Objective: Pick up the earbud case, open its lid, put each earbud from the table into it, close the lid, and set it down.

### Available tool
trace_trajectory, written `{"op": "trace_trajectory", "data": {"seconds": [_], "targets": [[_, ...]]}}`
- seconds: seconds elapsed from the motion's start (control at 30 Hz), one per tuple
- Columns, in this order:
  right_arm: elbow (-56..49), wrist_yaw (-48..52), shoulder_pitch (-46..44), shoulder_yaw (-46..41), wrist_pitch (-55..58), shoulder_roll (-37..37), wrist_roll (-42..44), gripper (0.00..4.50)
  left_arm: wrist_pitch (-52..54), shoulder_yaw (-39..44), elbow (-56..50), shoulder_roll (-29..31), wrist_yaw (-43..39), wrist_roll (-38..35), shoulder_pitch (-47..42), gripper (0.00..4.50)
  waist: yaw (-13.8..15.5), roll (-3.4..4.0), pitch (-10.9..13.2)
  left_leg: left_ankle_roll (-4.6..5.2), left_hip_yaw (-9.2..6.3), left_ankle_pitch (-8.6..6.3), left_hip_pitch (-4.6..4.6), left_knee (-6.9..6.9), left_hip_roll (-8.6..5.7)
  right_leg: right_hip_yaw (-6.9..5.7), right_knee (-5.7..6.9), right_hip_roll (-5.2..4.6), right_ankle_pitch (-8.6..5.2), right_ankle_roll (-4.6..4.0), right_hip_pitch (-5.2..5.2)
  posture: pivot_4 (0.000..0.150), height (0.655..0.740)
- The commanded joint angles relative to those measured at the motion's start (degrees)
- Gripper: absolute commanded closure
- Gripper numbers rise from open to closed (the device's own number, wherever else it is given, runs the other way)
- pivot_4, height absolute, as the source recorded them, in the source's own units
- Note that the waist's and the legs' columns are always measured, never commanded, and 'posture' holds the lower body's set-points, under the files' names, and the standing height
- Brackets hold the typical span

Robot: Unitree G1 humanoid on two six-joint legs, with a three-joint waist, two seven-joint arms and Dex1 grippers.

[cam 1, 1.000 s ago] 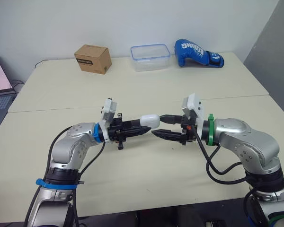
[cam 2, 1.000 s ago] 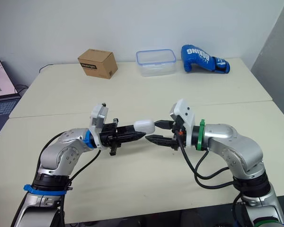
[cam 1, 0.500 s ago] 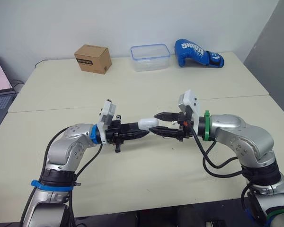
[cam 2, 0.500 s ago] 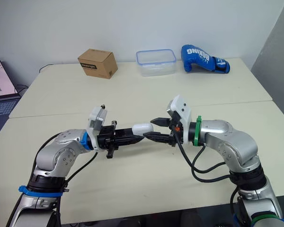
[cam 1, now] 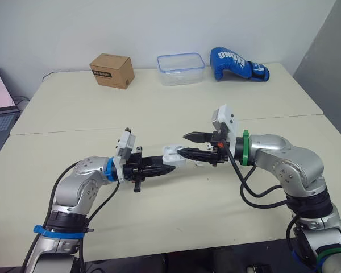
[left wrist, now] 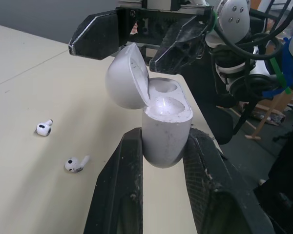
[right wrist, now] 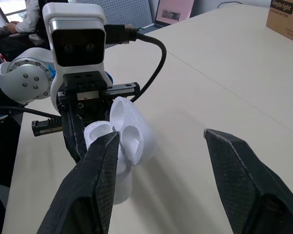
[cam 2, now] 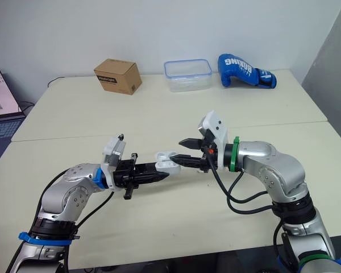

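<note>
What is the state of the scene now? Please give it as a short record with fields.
case: earbud case held above the table, lid open, both slots empty
left gripper: shut on the earbud case
right gripper: open, fingers at the lid
earbuds: one earbud and other earbud lie on the table, apart
far edge: cardboard box, plastic container, blue boxing glove
stage: lid open, earbuds not yet in
</note>
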Motion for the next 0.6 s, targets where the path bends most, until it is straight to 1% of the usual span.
{"op": "trace_trajectory", "data": {"seconds": [0.03, 0.17, 0.23, 0.3, 0.43, 0.5, 0.6], "targets": [[-1.25, 1.11, -1.57, -1.12, -0.86, -0.48, 0.60, 1.66, -2.07, 1.05, 0.07, 0.61, -0.91, 0.01, 0.28, 3.69, -0.02, 0.00, 0.00, 0.00, 0.00, 0.00, 0.00, 0.00, 0.00, 0.00, 0.00, 0.00, 0.00, 0.00, 0.00, 0.150, 0.7307], [-1.80, 4.54, -3.41, -2.01, 0.23, -3.69, 2.20, 1.66, -2.64, 3.31, 2.15, 1.35, -0.66, -0.53, 0.37, 3.69, -0.03, 0.00, 0.00, 0.00, 0.01, 0.00, 0.00, 0.00, 0.00, 0.00, 0.00, 0.00, 0.00, 0.00, 0.00, 0.150, 0.7307], [-0.03, 6.63, -5.49, -0.61, 1.06, -6.90, 0.71, 1.66, -3.90, 4.57, 4.25, 2.97, -1.75, 0.11, 0.41, 3.69, -0.04, 0.00, 0.00, 0.00, 0.00, 0.00, 0.00, -0.01, 0.00, -0.01, 0.00, 0.01, 0.00, 0.00, -0.01, 0.150, 0.7307], [2.33, 8.13, -7.31, 1.79, 1.19, -9.74, -1.98, 1.66, -4.81, 5.59, 5.82, 4.62, -2.67, 0.30, 0.49, 3.69, -0.05, 0.00, 0.00, 0.00, 0.02, 0.00, 0.00, -0.02, 0.01, -0.01, 0.00, 0.01, 0.00, 0.00, -0.02, 0.150, 0.7307], [7.92, 11.49, -9.42, 10.54, -1.93, -14.02, -10.48, 1.66, -5.47, 6.99, 6.88, 6.81, -3.78, -0.07, 0.58, 3.69, -0.03, 0.00, 0.00, 0.01, 0.03, 0.00, 0.00, -0.03, 0.01, -0.02, -0.05, 0.02, 0.00, 0.00, 0.00, 0.150, 0.7307], [9.68, 13.71, -9.87, 13.89, -4.06, -14.68, -13.54, 1.66, -5.72, 7.44, 6.82, 7.28, -3.93, -0.09, 0.60, 3.69, -0.05, 0.00, 0.00, 0.01, 0.04, 0.00, -0.01, -0.03, 0.00, -0.02, -0.05, 0.01, 0.00, 0.00, -0.01, 0.150, 0.7307], [12.89, 15.81, -10.21, 17.37, -7.75, -13.64, -17.37, 1.66, -5.60, 8.08, 6.31, 7.49, -3.62, -0.41, 0.87, 3.69, -0.14, 0.00, 0.00, 0.01, 0.07, 0.00, -0.02, -0.03, 0.02, 0.00, -0.04, 0.01, 0.00, 0.00, -0.03, 0.150, 0.7307]]}}
